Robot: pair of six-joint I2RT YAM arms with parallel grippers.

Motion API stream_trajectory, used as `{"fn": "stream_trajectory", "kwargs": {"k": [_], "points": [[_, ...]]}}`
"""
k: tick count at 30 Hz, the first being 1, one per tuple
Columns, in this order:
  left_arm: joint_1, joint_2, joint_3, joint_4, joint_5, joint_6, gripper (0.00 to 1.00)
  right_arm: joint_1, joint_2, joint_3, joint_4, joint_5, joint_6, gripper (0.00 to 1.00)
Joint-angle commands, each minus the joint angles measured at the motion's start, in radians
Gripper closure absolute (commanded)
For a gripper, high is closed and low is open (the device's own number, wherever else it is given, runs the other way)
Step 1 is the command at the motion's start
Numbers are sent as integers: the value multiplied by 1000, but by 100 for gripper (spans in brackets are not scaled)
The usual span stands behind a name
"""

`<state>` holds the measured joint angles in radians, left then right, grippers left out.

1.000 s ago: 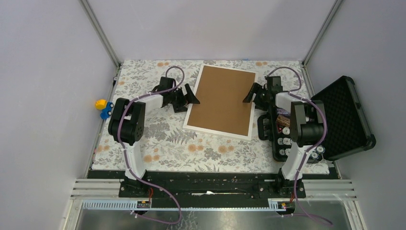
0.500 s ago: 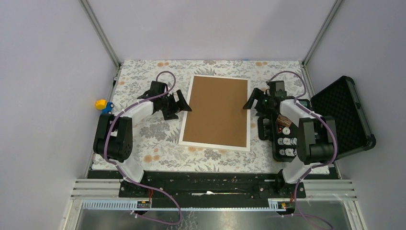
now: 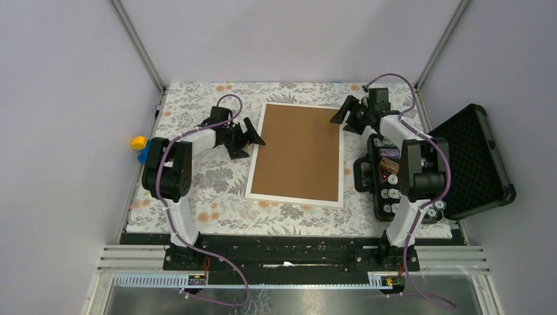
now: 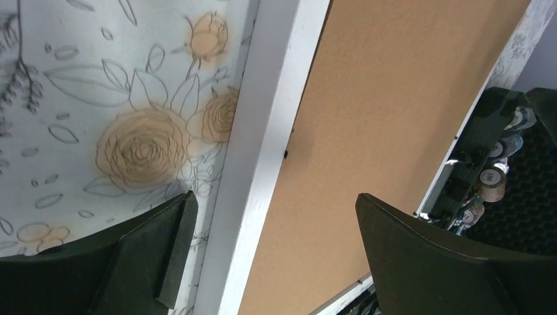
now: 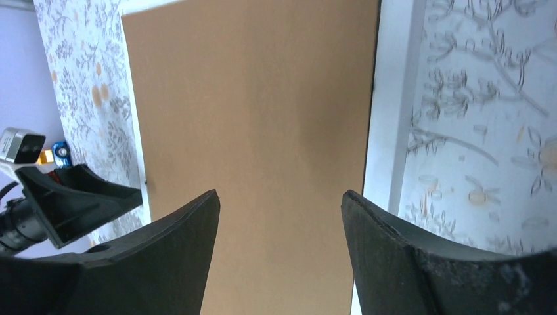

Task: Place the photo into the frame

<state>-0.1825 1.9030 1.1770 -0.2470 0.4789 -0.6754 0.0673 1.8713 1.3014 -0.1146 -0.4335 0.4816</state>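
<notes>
The white frame (image 3: 255,164) lies flat on the floral cloth, its opening filled by a plain brown backing board (image 3: 299,154). The photo is out of view. My left gripper (image 3: 248,141) is open at the frame's left edge; in the left wrist view its fingers straddle the white edge (image 4: 263,164) and the board (image 4: 368,118), holding nothing. My right gripper (image 3: 343,121) is open above the frame's far right corner. From the right wrist the board (image 5: 256,98) shows between the right gripper's (image 5: 280,193) fingers, the white edge (image 5: 387,98) beside it.
An open black foam-lined case (image 3: 469,161) sits at the right edge, with a tray of small items next to the frame's right side. A yellow and blue toy (image 3: 139,146) lies off the cloth at the left. Grey walls enclose the table.
The frame has turned from skewed to square with the table. My right gripper has moved away toward the frame's far right corner. My left gripper stays at the left edge.
</notes>
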Motion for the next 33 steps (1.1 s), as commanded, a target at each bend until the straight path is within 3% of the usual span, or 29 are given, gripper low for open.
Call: {"fn": "stream_trajectory", "kwargs": {"k": [1,9,21,28,33], "points": [[-2,37,20,124,68,-29,2,3,94,103,30,-12,6,27],[-1,84,10,190,125,-68,3,4,212,175,42,-44,16,32],[0,93,15,207,134,-72,3,5,234,188,27,20,-10,30],[2,73,5,206,110,-66,4,19,310,364,41,-4,-68,26],[2,71,6,197,106,-61,3,52,456,604,-87,31,-142,24]]}}
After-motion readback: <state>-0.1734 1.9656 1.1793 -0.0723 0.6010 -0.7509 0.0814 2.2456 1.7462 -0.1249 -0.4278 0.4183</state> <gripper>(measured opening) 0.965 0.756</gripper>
